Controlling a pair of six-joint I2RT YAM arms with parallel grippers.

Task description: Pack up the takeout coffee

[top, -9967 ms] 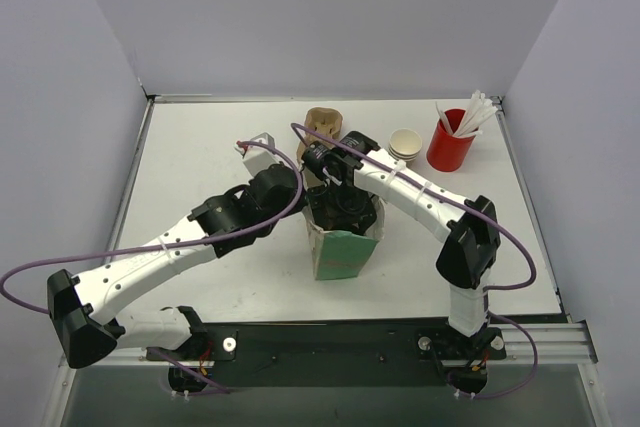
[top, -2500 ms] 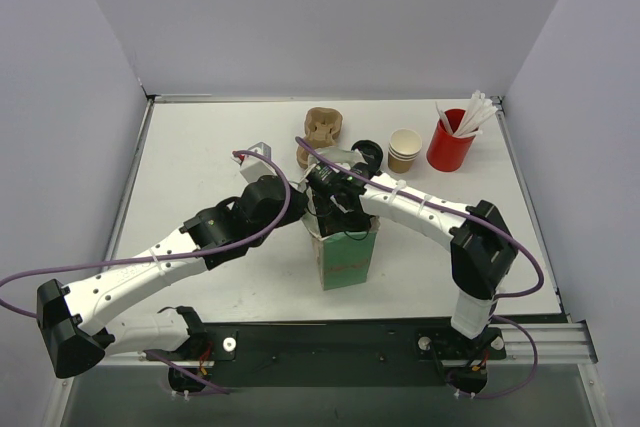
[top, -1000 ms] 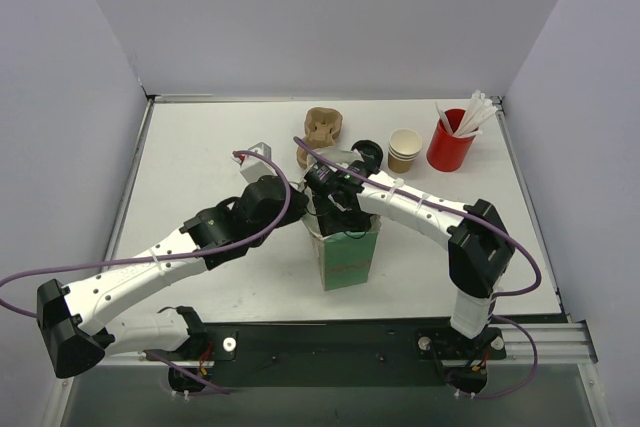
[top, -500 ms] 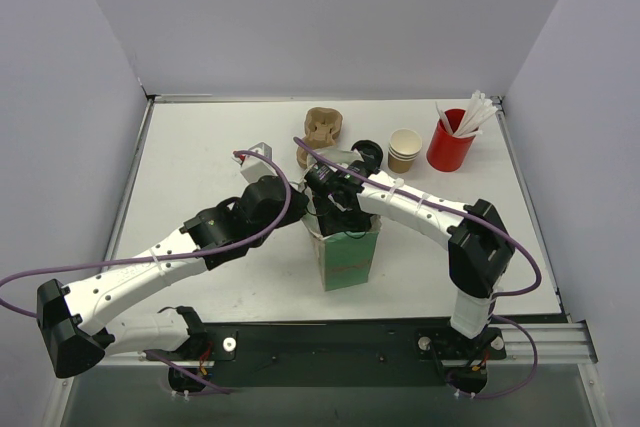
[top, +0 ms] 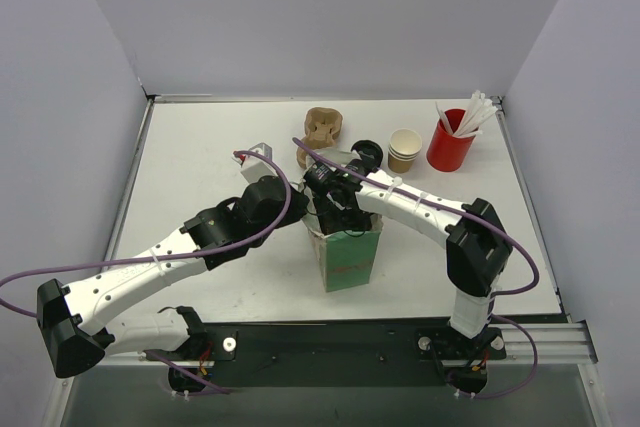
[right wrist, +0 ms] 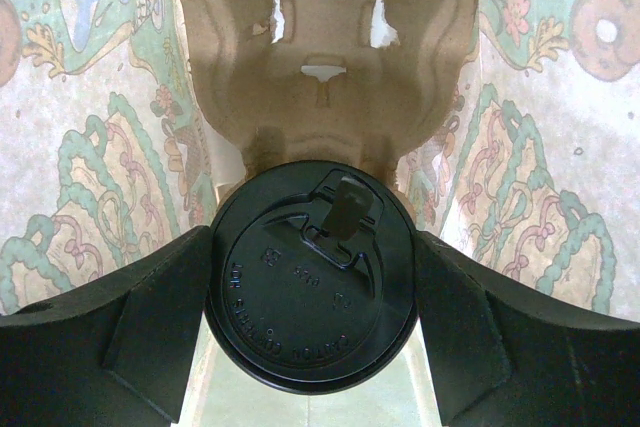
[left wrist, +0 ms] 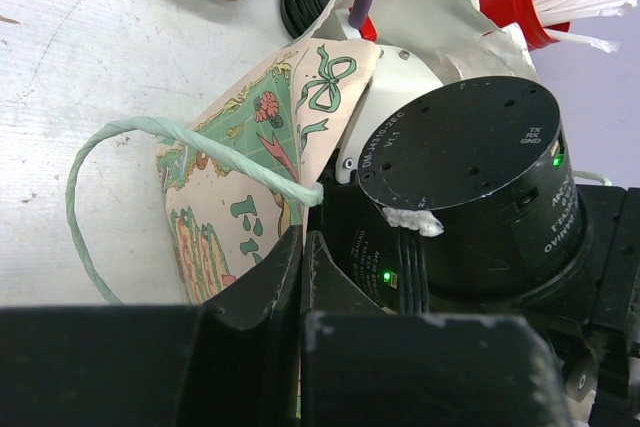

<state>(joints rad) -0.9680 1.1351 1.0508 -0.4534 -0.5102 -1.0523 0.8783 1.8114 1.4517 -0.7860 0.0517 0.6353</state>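
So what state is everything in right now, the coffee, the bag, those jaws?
Takeout coffee: lidded, upright, gripped inside the bag.
Paper bag: standing, mouth open.
Cup carrier: down in the bag, beyond the coffee.
Left jaws: pinched shut on the bag's rim.
Right jaws: closed around the coffee.
Tan cups: stacked, lidless.
Red cup: upright, holding white sticks.

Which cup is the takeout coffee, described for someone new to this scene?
Find the green patterned gift bag at the table's centre. Inside it, the right gripper holds the takeout coffee: the only cup with a black lid.
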